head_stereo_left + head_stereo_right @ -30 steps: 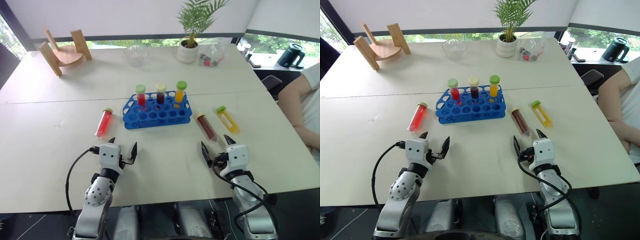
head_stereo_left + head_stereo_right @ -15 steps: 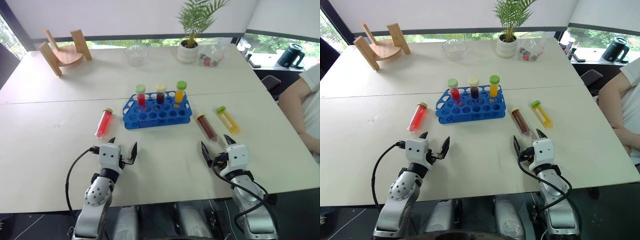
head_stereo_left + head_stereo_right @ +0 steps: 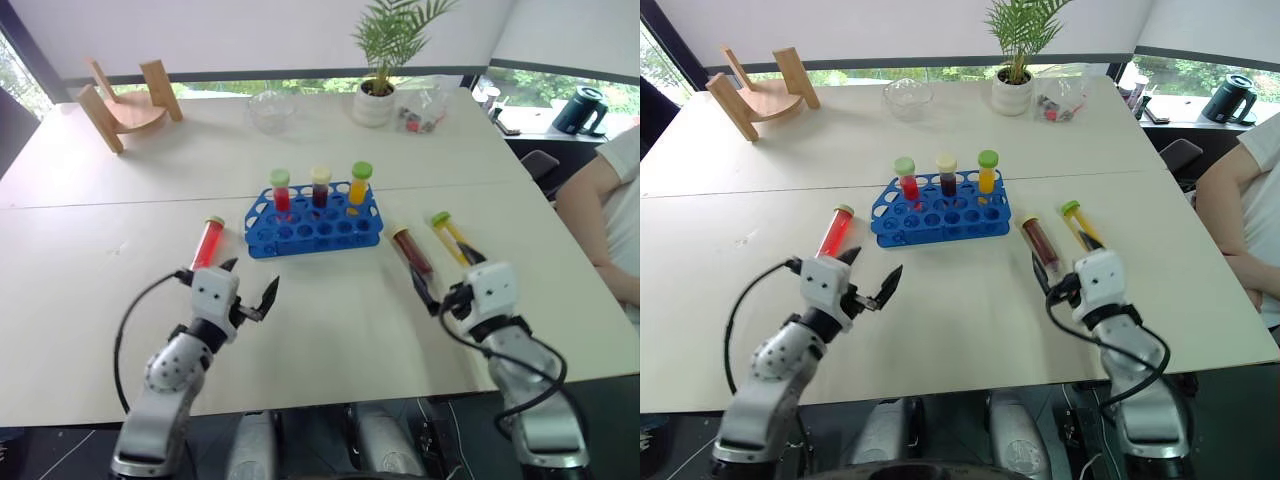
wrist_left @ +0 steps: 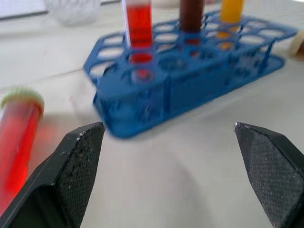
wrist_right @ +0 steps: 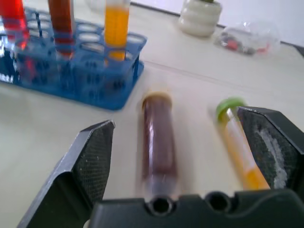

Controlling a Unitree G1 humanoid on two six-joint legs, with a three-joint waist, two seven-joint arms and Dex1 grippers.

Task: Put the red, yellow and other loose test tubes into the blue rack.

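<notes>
Both my grippers, left (image 3: 245, 297) and right (image 3: 447, 281), are spread wide, empty; closing carelessly could roll the brown tube (image 3: 412, 252) into the yellow tube (image 3: 455, 238).

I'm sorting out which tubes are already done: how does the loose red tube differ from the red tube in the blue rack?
The loose red tube lies flat on the table; the racked red tube stands upright in a back-row hole. The loose one rests alone left of the blue rack; the racked one stands beside a dark tube and an orange tube. Both hold red liquid under a green cap.
</notes>
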